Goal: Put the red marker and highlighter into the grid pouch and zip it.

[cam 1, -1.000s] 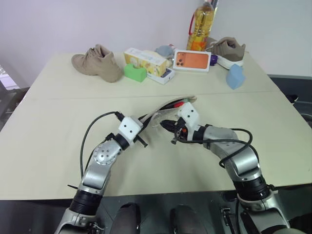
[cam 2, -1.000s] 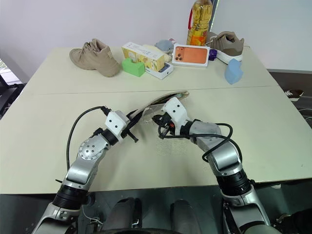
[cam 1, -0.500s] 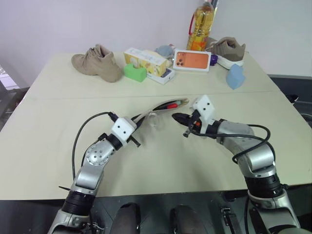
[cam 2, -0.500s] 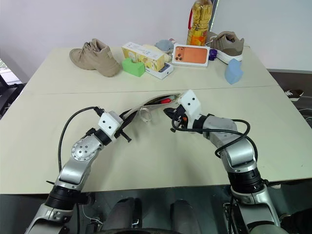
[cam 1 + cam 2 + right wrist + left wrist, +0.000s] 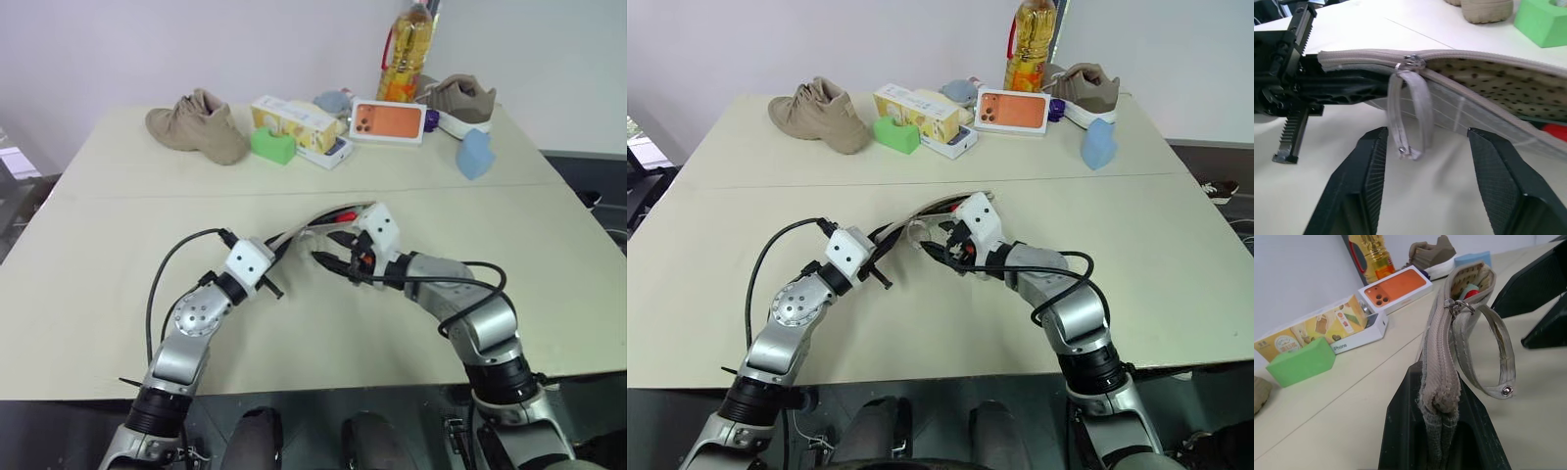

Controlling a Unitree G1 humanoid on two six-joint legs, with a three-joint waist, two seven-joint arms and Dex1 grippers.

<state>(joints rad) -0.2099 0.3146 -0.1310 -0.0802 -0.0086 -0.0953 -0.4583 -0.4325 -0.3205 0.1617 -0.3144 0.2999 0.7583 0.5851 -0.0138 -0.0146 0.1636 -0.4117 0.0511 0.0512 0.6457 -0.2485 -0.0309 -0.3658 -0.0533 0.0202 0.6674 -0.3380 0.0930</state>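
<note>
The left gripper (image 5: 1442, 431) is clamped on the closed end of the grid pouch (image 5: 1488, 98), held above the bench (image 5: 118, 264). The right gripper (image 5: 1425, 161), jaws apart, straddles the zip pull loop (image 5: 1410, 117). It should probably pinch the loop squarely, then draw along the zipper.

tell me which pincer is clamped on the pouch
The left pincer, shut on the grid pouch end; the right pincer stands open around the loop pull.
</note>
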